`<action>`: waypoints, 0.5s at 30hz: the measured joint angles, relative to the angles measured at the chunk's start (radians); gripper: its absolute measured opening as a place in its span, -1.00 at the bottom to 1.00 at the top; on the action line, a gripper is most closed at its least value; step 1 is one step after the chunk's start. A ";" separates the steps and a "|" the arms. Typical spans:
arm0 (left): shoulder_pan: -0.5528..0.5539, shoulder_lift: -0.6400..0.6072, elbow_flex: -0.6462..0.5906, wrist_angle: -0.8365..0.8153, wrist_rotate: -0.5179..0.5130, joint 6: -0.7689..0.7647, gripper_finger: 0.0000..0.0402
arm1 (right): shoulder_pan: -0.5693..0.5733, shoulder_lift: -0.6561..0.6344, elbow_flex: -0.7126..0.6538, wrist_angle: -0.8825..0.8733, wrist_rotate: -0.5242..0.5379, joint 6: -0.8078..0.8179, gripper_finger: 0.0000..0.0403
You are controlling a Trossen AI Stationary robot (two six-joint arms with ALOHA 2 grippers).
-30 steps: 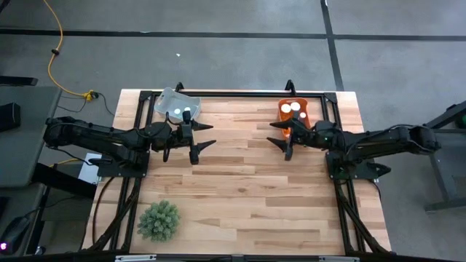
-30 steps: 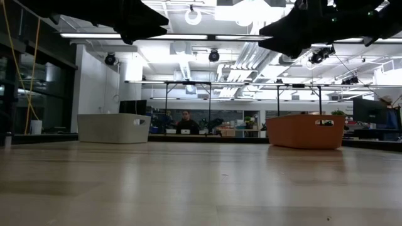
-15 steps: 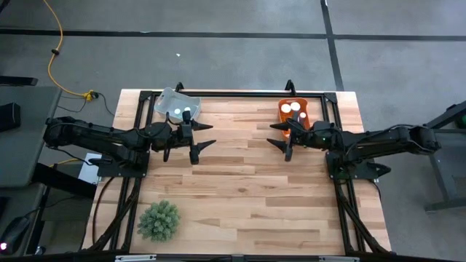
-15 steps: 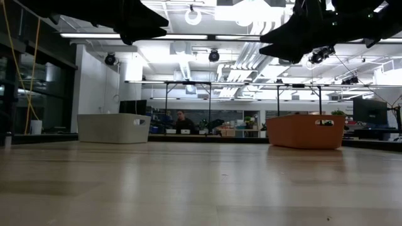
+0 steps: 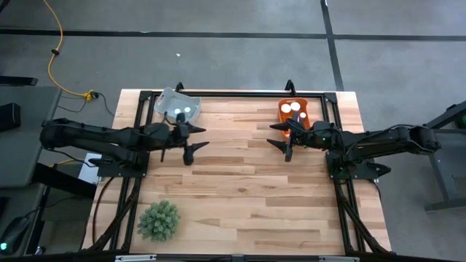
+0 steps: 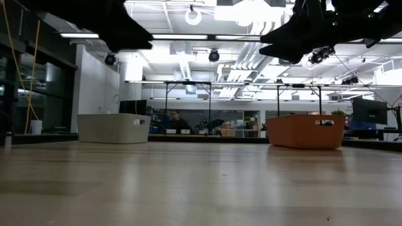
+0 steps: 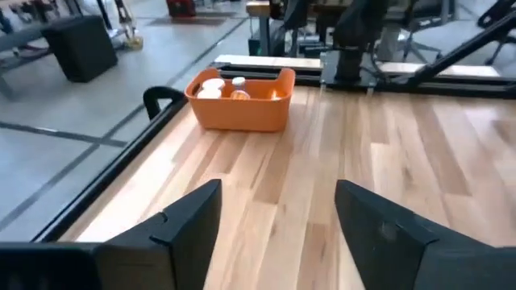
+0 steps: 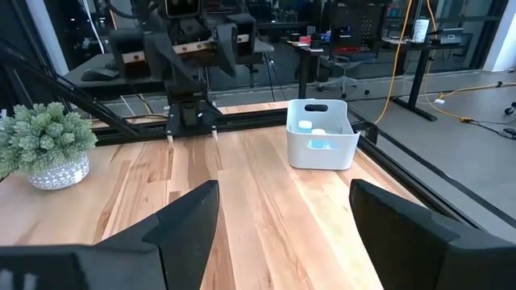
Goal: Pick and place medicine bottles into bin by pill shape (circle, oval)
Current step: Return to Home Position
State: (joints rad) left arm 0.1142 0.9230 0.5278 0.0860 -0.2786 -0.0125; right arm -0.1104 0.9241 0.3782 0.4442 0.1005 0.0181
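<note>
bottles [image 5: 292, 108]: caps up, long axis vertical, some in orange bin [image 5: 281, 115], others in white bin [image 5: 163, 100] | left gripper [image 5: 195, 140]: fingers spread (empty), near white bin | right gripper [image 5: 279, 138]: spread, empty, beside orange bin

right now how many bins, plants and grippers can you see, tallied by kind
bins: 2 (white bin, orange bin)
plant: 1
grippers: 2 (left gripper, right gripper, both open)
total: 5
</note>
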 joint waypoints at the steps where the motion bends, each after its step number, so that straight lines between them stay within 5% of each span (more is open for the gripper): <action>1: -0.004 -0.031 0.000 -0.024 0.006 -0.002 0.11 | 0.000 0.000 0.000 0.000 0.000 0.000 0.35; 10: 0.025 -0.409 -0.135 -0.085 0.016 0.038 -0.87 | 0.000 0.000 0.000 0.000 0.000 0.010 0.35; 15: 0.049 -0.590 -0.305 -0.042 0.069 -0.039 -0.95 | 0.000 0.000 0.000 0.000 0.000 0.024 0.35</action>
State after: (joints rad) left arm 0.1634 0.3330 0.2227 0.0444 -0.2100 -0.0516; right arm -0.1108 0.9241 0.3782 0.4442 0.1006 0.0423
